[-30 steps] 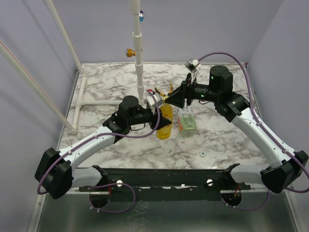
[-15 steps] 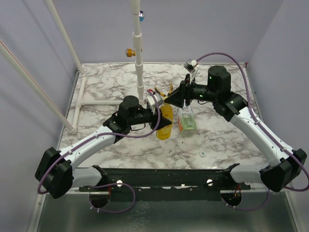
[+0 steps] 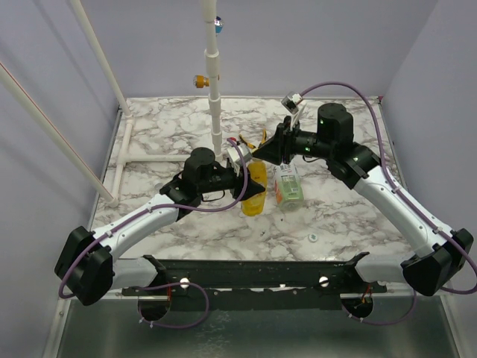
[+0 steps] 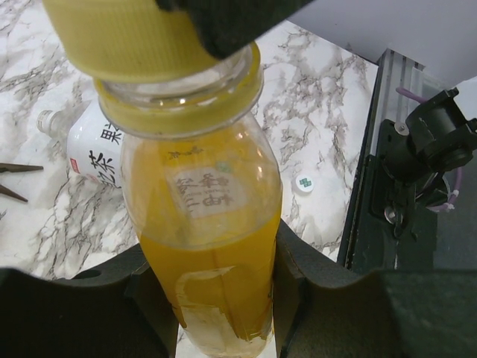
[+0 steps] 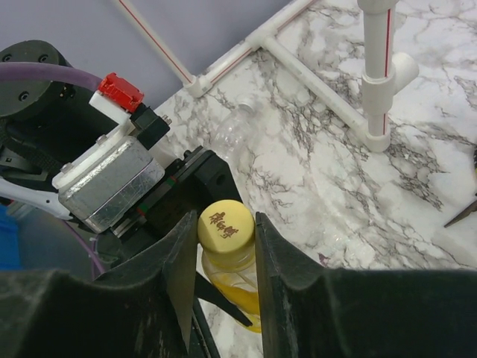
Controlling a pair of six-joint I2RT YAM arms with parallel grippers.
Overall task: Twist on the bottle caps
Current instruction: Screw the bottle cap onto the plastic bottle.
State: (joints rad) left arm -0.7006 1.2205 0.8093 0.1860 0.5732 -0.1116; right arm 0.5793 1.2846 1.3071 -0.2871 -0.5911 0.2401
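Firmly, left jaws clamp the translucent yellow bottle [image 4: 201,246]; right jaws pinch its round cap [image 5: 226,224].

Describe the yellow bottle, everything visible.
The yellow bottle is clear plastic holding orange-yellow liquid, with a small pale label printed in characters. It stands upright beside the green-labelled bottle, its body clamped in the left gripper. Its yellow cap sits on the neck, pinched by the right gripper.
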